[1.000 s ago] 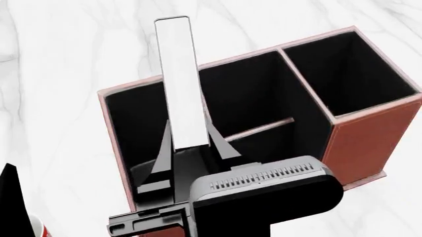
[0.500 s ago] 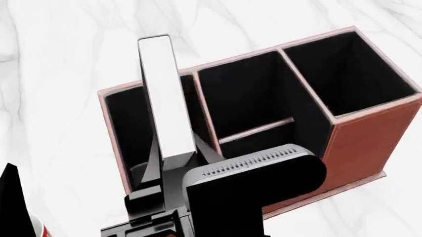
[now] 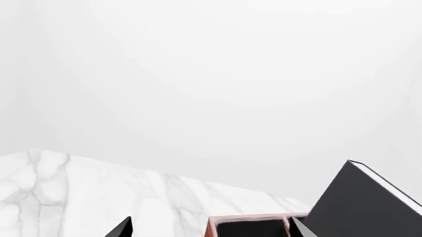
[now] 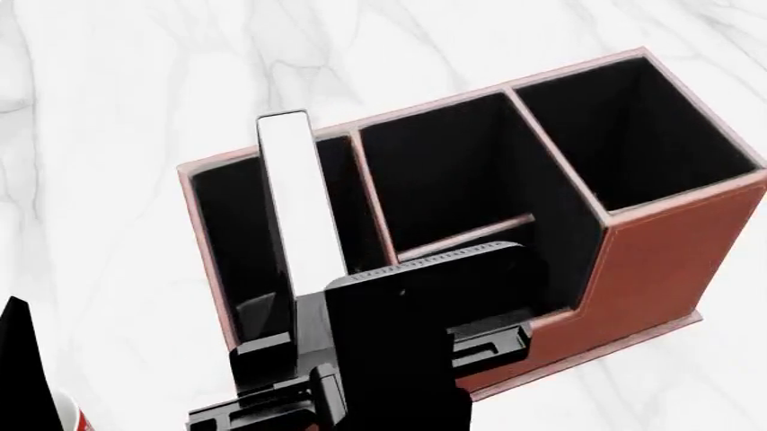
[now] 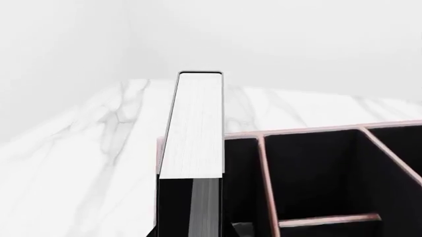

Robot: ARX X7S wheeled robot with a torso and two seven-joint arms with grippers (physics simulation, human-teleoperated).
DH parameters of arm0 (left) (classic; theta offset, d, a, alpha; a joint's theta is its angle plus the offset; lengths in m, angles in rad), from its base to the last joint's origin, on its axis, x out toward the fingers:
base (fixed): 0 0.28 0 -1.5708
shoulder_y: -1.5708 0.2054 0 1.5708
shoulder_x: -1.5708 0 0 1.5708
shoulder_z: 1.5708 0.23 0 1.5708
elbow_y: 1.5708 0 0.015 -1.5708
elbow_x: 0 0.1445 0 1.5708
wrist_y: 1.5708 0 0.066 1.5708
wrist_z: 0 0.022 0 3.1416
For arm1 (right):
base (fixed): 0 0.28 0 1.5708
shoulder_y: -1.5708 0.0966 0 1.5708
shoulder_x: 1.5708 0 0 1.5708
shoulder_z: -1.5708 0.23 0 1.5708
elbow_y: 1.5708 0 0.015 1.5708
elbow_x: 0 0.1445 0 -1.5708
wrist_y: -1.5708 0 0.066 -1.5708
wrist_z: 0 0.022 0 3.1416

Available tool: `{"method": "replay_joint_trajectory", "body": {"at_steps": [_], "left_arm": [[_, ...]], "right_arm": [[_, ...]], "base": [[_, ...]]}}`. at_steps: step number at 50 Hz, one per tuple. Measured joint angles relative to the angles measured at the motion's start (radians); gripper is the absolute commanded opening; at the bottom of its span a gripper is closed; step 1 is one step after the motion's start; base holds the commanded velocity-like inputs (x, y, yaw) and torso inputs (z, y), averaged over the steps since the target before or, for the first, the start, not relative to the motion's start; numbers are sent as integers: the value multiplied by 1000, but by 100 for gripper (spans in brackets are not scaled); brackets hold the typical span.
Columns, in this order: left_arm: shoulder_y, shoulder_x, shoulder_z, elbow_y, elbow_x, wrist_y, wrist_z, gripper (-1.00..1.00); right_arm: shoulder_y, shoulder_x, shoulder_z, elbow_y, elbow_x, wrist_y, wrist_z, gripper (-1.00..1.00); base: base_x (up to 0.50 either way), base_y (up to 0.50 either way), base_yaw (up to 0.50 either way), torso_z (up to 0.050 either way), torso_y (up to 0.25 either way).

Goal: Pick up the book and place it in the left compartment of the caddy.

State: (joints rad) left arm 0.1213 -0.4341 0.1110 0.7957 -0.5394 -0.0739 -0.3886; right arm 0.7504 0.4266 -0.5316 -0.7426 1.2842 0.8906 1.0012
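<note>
White marble tabletop [image 4: 108,108], grey-veined, under a plain pale backdrop.

Step in hand: insertion. Book [image 4: 300,202] stands on edge, white page edges up, held by the right gripper [image 4: 314,310], whose 2 black fingers sit on either cover, closed on it. Head view puts the book over the left compartment [image 4: 233,224] of the caddy [image 4: 665,260], clear of the divider wall [image 4: 372,202] between that bay and the small bays. Lower end appears to be below the rim already, though the gripper body hides the bottom; cannot say whether it touches the floor. Right wrist view agrees: book upright, nearer the long bay's left outer wall than the divider.

Next move, as judged: lower straight down keeping the book vertical and off the divider, then spread the fingers and lift clear. Risk: book tips against the wall on release.

Left gripper [image 3: 211,232]: only 2 dark fingertips show at the edge of its own view, with a gap between them; jaw state cannot be told. It holds nothing visible.

Count: 1 book, 1 caddy with 4 bays (1 long, 2 small, 1 tall), 1 red-and-white mug [image 4: 74,417] sliver at the head view's lower left corner.
</note>
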Motion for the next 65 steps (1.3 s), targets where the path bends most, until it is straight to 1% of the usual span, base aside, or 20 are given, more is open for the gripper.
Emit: {"method": "replay_joint_trajectory", "body": {"at_steps": [18,32,41,51,65], "left_arm": [[0,-5,0,2,-2,3,-7,100],[0,-10,1,2,-4,6,-10,100],[-1,-12,2,1,-6,8,-12,100],[-1,-14,1,-1,-8,11,-14,100],[-1,-18,0,-5,-11,17,-16,100]], "right_arm": [[16,8,-54,36,-71,11,-40,-100],[-30,54,-133,77,-273,-96,-190,-100],[-52,66,-170,142,-358,-156,-266,-100],[-56,58,-194,215,-404,-192,-318,-100],[-44,34,-208,288,-418,-206,-354,-100]], "base": [[0,0,0,1,1],[0,0,0,0,1],[0,0,0,0,2],[0,0,0,1,1],[0,0,0,0,1]]}}
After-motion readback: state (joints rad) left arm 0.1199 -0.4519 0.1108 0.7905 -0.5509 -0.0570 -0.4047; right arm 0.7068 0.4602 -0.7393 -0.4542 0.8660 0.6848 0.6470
